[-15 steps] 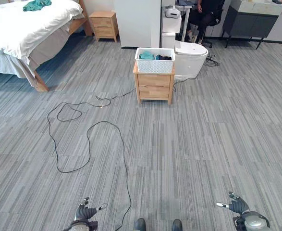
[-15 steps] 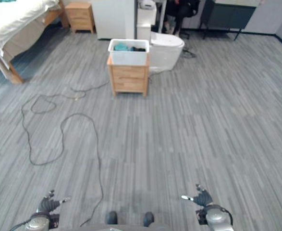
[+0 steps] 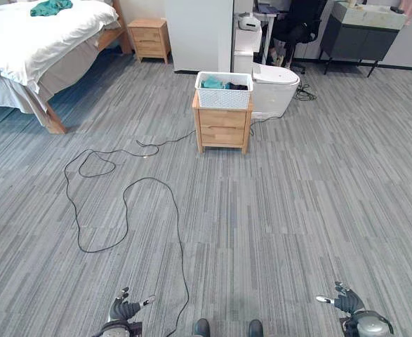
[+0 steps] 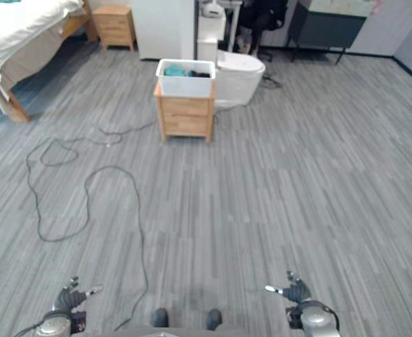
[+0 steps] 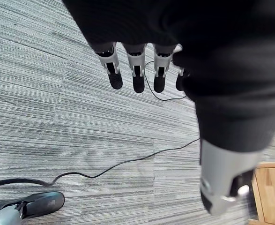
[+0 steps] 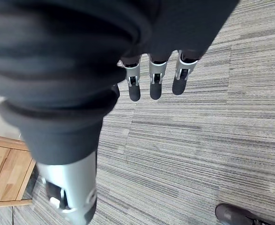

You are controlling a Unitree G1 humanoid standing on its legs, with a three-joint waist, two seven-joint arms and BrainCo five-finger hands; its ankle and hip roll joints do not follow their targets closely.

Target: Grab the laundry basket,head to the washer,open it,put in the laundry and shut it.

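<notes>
A bed [image 3: 37,42] is seen at the far left, with a teal garment lying on it. At the lower left the left hand [image 3: 125,309] is held low over the floor [image 3: 297,210], its fingers [image 5: 136,70] straight and relaxed, with nothing in them. A black cable [image 3: 121,203] lies looped on the floor between the robot and the goal. Ahead, well apart from both hands, the basket [image 3: 224,89] stands on a wooden cabinet [image 3: 223,128], with teal and dark laundry [image 3: 223,83] inside it. Just beside the cabinet, to its right, a white toilet is seen. A seated person [image 3: 297,24] is partly visible behind it. At the lower right the right hand [image 3: 346,302] hangs likewise, fingers [image 6: 151,77] extended and empty.

The basket has not yet been reached, so the walk is the step in hand. The cable could be snagged by a foot if the path is taken too far left. The basket could be pushed off the cabinet if it is approached too fast or gripped unevenly.
</notes>
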